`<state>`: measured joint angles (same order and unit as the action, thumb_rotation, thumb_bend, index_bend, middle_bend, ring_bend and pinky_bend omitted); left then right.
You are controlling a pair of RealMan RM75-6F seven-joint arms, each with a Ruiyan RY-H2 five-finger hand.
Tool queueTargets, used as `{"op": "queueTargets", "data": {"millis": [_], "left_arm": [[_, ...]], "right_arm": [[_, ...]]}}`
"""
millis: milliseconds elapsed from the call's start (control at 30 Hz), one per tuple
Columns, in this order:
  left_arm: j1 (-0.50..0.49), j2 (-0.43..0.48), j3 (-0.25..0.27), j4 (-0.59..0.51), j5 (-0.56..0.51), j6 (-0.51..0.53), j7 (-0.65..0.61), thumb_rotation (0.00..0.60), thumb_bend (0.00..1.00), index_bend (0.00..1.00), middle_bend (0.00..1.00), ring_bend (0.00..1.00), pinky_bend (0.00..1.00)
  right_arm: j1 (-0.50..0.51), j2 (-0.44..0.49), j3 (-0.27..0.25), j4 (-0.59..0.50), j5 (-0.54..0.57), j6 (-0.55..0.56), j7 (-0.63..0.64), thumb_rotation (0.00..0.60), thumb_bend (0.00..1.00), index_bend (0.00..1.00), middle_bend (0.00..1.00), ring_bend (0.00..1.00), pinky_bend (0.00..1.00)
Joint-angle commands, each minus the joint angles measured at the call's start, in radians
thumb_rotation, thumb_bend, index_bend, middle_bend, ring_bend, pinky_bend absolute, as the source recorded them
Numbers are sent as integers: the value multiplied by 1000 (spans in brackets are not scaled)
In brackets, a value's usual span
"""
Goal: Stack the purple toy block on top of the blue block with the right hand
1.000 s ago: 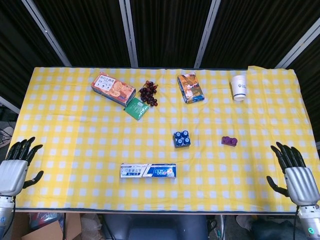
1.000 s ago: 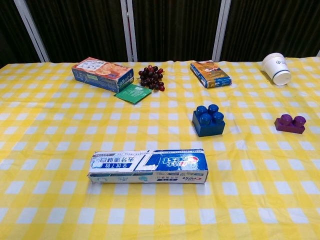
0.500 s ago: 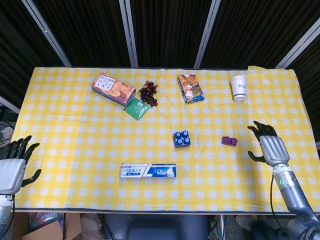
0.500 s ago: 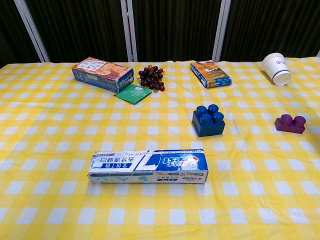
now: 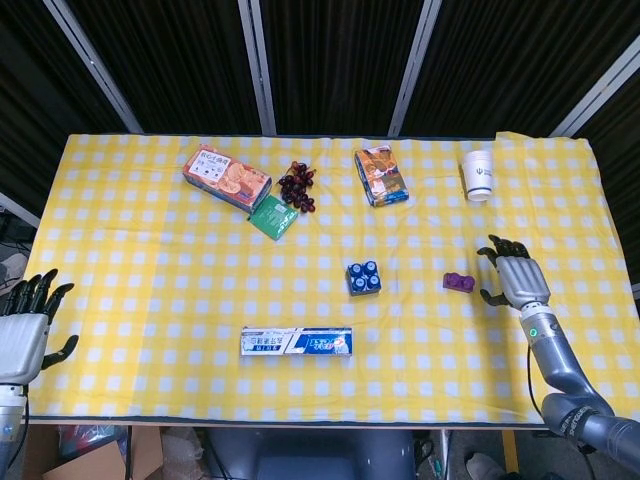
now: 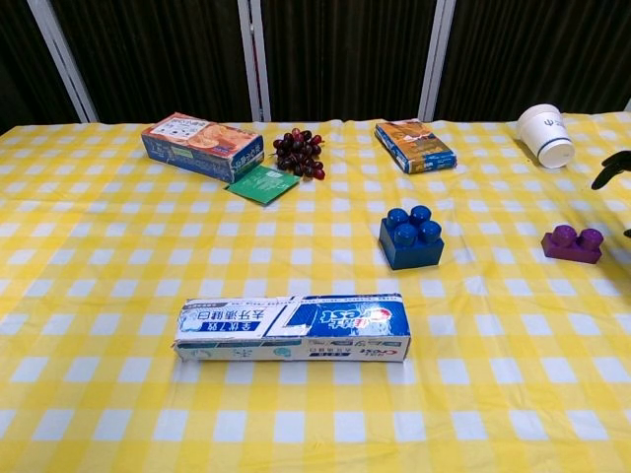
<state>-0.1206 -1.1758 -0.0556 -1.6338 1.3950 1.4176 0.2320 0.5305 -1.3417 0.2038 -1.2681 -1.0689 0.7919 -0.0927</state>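
The purple toy block (image 5: pixel 459 282) (image 6: pixel 572 244) lies flat on the yellow checked cloth, right of centre. The blue block (image 5: pixel 364 278) (image 6: pixel 411 237) stands studs-up near the table's middle, well to the left of the purple one. My right hand (image 5: pixel 512 270) hovers just right of the purple block with its fingers spread, holding nothing; only dark fingertips (image 6: pixel 615 168) show at the right edge of the chest view. My left hand (image 5: pixel 25 327) hangs off the table's front-left corner, fingers apart and empty.
A toothpaste box (image 5: pixel 297 343) lies in front of the blue block. At the back sit a biscuit box (image 5: pixel 226 177), grapes (image 5: pixel 297 185), a green packet (image 5: pixel 271 216), an orange snack box (image 5: pixel 380 176) and a white paper cup (image 5: pixel 479 175).
My right hand has come up from the front-right edge and moved left toward the purple block. The left hand has drifted slightly down and left. The blocks have not moved.
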Motion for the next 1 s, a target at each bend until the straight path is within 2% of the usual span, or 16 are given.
{"op": "queueTargets", "data": {"millis": [33,600,1000], "left_arm": [[-3,-3,-1,1,-5,-4,6,600,315,153,0,0,50],[-9,-11,-2,6,-17,-12,22,600,315,152,0,0,50],[-18,-23,-7,14,-40,-25,47,600,316,152,0,0,50]], "right_arm": [[10,-24,-12,29,0,-14,8,600,386,246,0,0,0],[38,-81,-30,96,-6,-31,14,600,386,345,0,0,0],[68,-127,-33,143,10,-56,-2,600,386,349,0,0,0]]}}
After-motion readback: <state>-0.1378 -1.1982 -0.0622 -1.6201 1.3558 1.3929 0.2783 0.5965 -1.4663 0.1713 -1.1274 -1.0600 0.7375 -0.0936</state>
